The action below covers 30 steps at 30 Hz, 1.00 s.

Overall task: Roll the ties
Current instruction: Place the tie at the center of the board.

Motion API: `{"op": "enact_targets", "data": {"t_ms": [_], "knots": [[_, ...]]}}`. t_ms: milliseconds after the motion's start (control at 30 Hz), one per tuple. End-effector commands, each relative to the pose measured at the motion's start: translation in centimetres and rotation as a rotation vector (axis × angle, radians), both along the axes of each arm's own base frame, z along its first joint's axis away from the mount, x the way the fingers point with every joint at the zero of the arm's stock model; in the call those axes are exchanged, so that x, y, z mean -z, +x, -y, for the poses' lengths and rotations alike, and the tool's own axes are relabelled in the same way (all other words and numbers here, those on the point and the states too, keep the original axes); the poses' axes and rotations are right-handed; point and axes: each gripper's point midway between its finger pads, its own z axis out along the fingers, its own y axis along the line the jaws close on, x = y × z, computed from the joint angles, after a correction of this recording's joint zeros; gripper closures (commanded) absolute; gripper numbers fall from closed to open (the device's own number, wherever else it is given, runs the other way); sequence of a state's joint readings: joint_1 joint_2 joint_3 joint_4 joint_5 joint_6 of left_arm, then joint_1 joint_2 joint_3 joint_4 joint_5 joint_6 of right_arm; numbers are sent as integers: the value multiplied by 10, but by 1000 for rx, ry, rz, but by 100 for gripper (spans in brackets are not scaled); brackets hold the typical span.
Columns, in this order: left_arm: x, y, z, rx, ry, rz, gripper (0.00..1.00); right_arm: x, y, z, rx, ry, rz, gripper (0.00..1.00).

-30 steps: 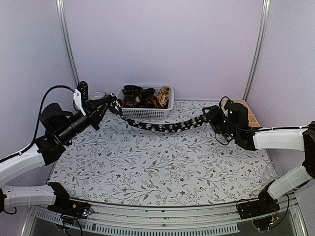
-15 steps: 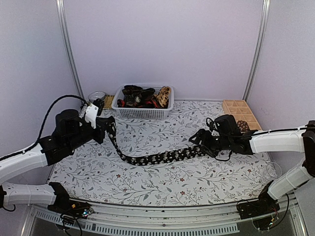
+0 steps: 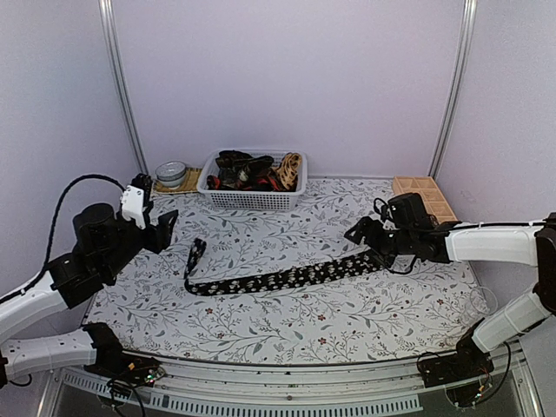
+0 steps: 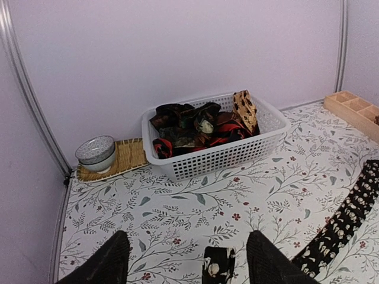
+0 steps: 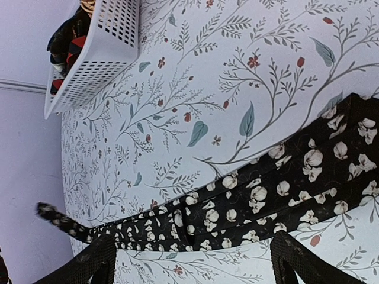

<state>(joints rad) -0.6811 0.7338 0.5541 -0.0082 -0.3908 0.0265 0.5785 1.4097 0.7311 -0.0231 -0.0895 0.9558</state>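
Observation:
A black tie with pale flower specks [image 3: 287,278] lies stretched across the flowered tablecloth. Its narrow end is kinked up at the left [image 4: 218,267] and its wide end lies at the right [image 5: 278,189]. My left gripper [image 3: 165,228] hovers just left of the narrow end, open, with that end still falling toward the cloth below. My right gripper [image 3: 363,236] hangs open over the wide end without touching it. Several more rolled or bunched ties [image 3: 248,169] fill the white basket [image 3: 252,200].
A small bowl [image 3: 172,172] sits on a woven mat left of the basket. A wooden compartment tray [image 3: 423,193] stands at the back right. Purple walls close in the back and both sides.
Both grippers have let go of the black tie. It has dropped from hanging in the air to lying mostly flat on the cloth, nearer the front. The left arm has drawn back.

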Motion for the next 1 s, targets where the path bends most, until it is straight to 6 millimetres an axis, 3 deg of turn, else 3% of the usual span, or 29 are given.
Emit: {"op": "enact_targets", "data": {"t_ms": [0,133,233,333,600,800,967], "knots": [[-10,-11,-41,-184,-95,47,31,-16,20,-1,-3,38,44,10],[-19,-24,-64,-258,-210,103,31,-10,28,5,14,45,32,9],[-14,-24,-68,-287,-268,87,25,-3,33,6,16,43,13,9],[8,-10,-49,-263,-252,-10,20,7,35,2,1,43,-8,10],[70,29,0,-230,0,-280,0,37,40,-11,-43,39,-85,10],[99,28,52,48,104,-367,0,52,45,-18,-61,43,-138,7],[143,31,60,84,285,-520,0,69,46,-16,-49,33,-192,5]]}}
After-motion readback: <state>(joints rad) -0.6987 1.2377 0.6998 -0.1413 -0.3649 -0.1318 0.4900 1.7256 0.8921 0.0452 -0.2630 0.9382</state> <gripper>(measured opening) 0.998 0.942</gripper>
